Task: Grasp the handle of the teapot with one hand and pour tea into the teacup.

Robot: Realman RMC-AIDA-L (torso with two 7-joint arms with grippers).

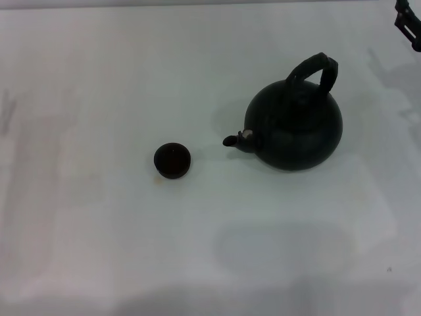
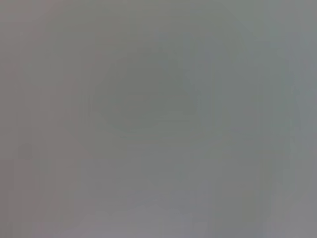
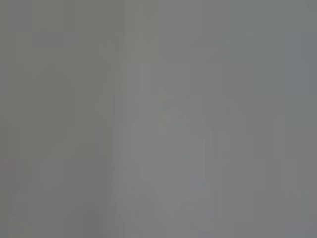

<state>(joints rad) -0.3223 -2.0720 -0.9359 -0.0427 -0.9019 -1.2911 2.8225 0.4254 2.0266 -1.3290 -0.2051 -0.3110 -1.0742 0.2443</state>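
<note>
The large round black teapot (image 1: 295,128) stands upright on the white table (image 1: 99,79), right of centre in the head view. Its short spout (image 1: 237,140), with a pale mark at its base, faces the teacup. The thick arched handle (image 1: 316,72) rises over its top. The small dark teacup (image 1: 173,160) sits on the table to the teapot's left, a short gap from the spout. A dark part of my right arm (image 1: 408,23) shows at the top right corner, far from the handle. My left gripper is out of view. Both wrist views show only plain grey.
The white table fills the head view, with nothing else standing on it. A small faint stain (image 1: 158,181) lies beside the teacup.
</note>
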